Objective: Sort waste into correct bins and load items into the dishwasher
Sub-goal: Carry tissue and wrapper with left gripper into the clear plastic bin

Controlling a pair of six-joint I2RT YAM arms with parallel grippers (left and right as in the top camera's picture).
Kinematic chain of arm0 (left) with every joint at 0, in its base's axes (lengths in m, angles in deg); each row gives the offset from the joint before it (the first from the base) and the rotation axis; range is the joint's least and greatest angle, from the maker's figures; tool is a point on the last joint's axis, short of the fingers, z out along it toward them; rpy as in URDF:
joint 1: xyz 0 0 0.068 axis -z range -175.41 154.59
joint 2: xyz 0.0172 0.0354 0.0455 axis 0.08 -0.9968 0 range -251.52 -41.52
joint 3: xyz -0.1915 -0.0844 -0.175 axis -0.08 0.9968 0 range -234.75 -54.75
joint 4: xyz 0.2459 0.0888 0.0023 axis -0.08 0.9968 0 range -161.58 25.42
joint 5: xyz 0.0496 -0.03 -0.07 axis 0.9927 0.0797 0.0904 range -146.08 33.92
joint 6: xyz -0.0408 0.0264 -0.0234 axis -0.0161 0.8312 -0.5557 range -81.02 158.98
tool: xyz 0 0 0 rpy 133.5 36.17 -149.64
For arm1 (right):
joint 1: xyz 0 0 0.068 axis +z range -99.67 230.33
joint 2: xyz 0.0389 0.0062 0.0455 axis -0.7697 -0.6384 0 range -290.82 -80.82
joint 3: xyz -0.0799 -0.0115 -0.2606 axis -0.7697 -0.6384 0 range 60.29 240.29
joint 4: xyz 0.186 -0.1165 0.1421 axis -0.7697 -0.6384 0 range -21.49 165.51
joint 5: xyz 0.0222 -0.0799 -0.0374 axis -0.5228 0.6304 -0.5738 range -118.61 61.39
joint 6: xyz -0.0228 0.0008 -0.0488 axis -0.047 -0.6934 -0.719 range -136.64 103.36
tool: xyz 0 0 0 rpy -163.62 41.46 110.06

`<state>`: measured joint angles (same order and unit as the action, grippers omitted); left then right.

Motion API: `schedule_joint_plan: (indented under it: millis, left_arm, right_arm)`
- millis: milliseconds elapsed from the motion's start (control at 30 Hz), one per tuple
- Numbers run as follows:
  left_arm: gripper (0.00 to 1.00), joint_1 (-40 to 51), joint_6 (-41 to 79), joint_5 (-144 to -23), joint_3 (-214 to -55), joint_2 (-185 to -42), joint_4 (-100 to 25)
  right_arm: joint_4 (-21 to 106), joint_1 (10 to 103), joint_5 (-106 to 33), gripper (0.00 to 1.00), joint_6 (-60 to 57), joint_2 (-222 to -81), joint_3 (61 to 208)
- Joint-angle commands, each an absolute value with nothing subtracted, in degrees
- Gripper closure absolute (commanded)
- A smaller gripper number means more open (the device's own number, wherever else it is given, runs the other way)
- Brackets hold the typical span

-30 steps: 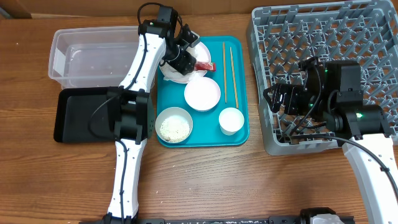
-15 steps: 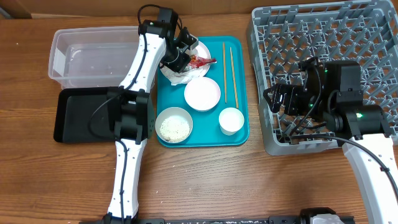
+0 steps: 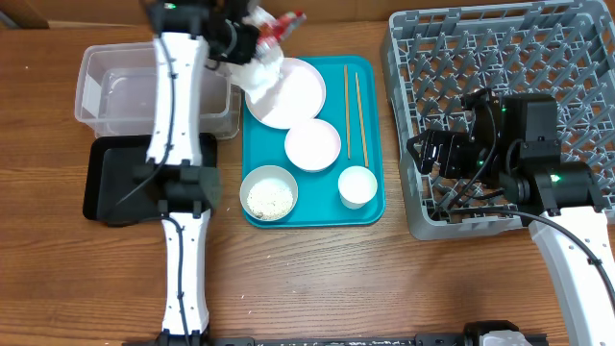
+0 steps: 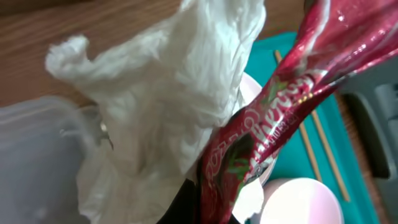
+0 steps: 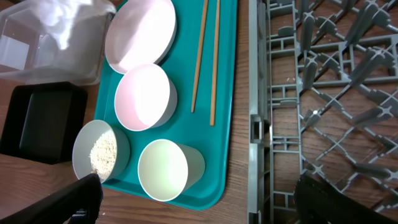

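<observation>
We are pinching the napkin (image 3: 261,69) and wrapper (image 3: 287,19) together in our left hand (image 3: 252,37), past the teal tray's (image 3: 373,210) far-left corner, neither binned yet. The plate (image 3: 296,91), bowls (image 3: 312,144), cup (image 3: 357,185), chopsticks (image 3: 354,111) and rice (image 3: 268,199) are sitting on the tray. Our right hand (image 3: 420,154) is hovering spread over the unloaded rack (image 3: 461,38), right of the tray.

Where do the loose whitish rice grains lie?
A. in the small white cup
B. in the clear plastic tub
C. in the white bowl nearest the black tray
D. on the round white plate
C: rice grains show only in the white bowl nearest the black tray.
</observation>
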<state>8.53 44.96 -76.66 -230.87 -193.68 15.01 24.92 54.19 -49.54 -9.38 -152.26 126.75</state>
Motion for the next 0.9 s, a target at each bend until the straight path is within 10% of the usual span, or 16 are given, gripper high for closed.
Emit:
schedule_joint_plan:
  millis: [0, 700, 867]
  left_arm:
    - [0.96, 6.81, 41.03, -79.83, -234.82, -192.41, 18.22]
    - [0.94, -8.56, 32.11, -67.13, -223.79, -192.17, 20.3]
    - [0.28, -8.69, 33.27, -68.73, -224.94, -191.26, 21.3]
  right_arm:
    - [25.23, 54.49, -49.23, 0.0, -9.35, -152.26, 128.19]
    - [25.23, 54.49, -49.25, 0.0, -9.31, -152.26, 128.19]
    - [25.23, 54.49, -49.25, 0.0, -9.33, -152.26, 128.19]
